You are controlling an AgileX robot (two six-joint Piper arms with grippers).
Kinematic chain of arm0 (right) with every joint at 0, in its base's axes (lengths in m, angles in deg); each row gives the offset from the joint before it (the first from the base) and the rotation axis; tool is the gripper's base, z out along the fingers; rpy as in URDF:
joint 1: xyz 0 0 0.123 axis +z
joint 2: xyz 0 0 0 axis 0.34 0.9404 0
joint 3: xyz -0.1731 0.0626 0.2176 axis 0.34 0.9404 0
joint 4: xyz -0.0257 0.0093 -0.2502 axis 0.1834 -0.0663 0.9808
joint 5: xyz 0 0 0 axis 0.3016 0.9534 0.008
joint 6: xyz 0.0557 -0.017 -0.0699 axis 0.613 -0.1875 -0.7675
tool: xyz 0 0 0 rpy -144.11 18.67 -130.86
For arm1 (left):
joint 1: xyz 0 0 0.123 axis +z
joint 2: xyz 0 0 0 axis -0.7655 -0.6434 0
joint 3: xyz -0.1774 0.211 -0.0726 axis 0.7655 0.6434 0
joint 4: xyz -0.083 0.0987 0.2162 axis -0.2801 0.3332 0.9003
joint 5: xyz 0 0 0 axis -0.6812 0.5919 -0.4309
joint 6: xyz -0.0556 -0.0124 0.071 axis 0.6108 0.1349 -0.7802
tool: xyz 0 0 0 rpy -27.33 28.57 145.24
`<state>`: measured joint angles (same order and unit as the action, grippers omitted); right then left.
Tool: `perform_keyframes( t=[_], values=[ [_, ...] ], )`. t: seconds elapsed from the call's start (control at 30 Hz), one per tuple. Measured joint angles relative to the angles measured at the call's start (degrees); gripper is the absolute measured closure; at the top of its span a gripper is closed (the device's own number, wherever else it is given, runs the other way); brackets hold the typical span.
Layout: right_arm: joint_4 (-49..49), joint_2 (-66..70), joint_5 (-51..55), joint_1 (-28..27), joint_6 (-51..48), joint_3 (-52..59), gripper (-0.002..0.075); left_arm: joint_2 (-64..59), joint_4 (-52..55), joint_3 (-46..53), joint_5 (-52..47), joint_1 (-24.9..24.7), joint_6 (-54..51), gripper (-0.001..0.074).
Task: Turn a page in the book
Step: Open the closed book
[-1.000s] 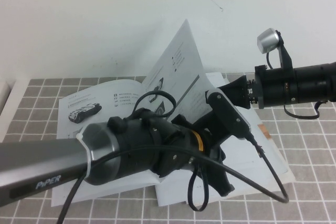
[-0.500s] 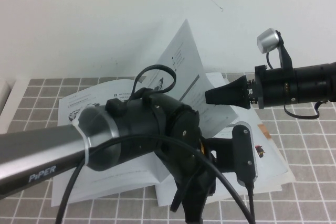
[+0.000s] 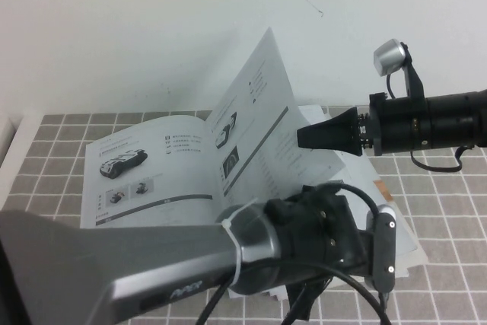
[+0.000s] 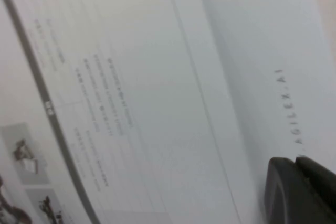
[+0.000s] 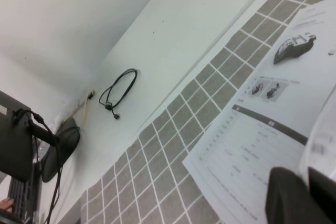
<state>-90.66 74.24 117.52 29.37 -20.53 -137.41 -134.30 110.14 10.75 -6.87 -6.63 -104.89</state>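
Page-turning is judged to be about halfway: the page point(image 3: 255, 104) stands nearly upright above the spine of the book point(image 3: 144, 180), which lies open on the grey tiled table point(image 3: 441, 188). Its visible face carries a black-and-white vehicle above 1 dark square picture.

The right gripper point(image 3: 304, 137) is held level at the outer edge of the raised sheet, with its tapered tip against or clamped on that edge. In the right wrist view the 2 dark fingertips point(image 5: 286, 195) are seen pressed together, with a blurred white sheet edge just beside them, so the grip is read as clenched on the page, though the contact itself is partly hidden.

The left gripper point(image 4: 302, 192) is kept low near the front of the book, close above a printed sheet. Its 2 fingers are seen closed against each other with nothing held.

An untidy stack of papers point(image 3: 396, 234) lies under the right half of the book.

The next move is judged to call for the sheet to be carried over the spine toward the left-hand sheet point(image 3: 141, 173) and released only once it leans past vertical, lest it fall back.
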Motion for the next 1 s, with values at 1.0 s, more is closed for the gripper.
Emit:
perform_keyframes(
  t=[1.0],
  values=[
    [-4.74,-1.27,0.0,-0.25,-0.27,-0.6,0.0474,-1.57,26.28,-0.1,-7.92,-3.23,37.08,0.0739]
  ],
)
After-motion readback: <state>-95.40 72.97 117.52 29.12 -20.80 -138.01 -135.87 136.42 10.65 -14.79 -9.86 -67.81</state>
